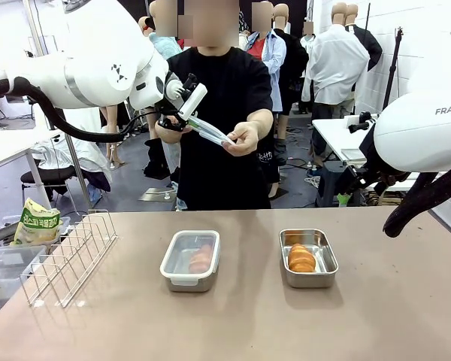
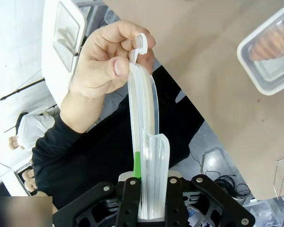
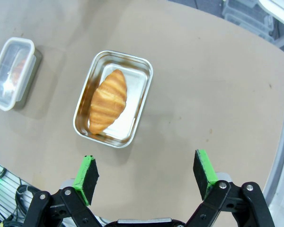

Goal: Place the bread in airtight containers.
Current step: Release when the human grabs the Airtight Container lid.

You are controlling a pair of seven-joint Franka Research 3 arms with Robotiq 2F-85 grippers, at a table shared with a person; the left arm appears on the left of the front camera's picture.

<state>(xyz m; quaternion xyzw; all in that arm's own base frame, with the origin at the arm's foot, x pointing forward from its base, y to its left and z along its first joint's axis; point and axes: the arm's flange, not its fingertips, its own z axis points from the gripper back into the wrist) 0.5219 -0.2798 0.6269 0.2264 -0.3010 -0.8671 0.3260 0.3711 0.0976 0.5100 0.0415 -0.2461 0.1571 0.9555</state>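
Right claw [image 3: 146, 177]: nearest the lens at the bottom of my right wrist view, green pads spread wide, nothing between them, hanging above the bare table [image 1: 376, 323]
Left claw [image 1: 192, 113]: upper left of the front view, clamped on one end of a clear white-rimmed lid [image 2: 144, 142]; in my left wrist view the lid runs edge-on up from my fingers
Person's hand [image 2: 104, 64]: pinches the far end of the lid by its snap tab, so we both have hold of it
Open tin [image 3: 113, 105]: centre of the right wrist view, right of centre on the table in the front view, one croissant [image 3: 109, 100] lying diagonally inside, no lid on it
Closed tin [image 1: 190, 260]: left of centre in the front view, lid on, a second croissant [image 1: 201, 258] dimly visible through the plastic
Risk one: if the person lets go while I hold only a thin edge, the lid could swing or slip from my pads
Risk two: if we both pull, the plastic may bend or its tab snap
Risk three: lowered askew, the lid might sit on the croissant or miss the rim and fail to seal
Count: two tins, two croissants, two lids, one wire rack [image 1: 68, 259], one snack bag [image 1: 36, 222]
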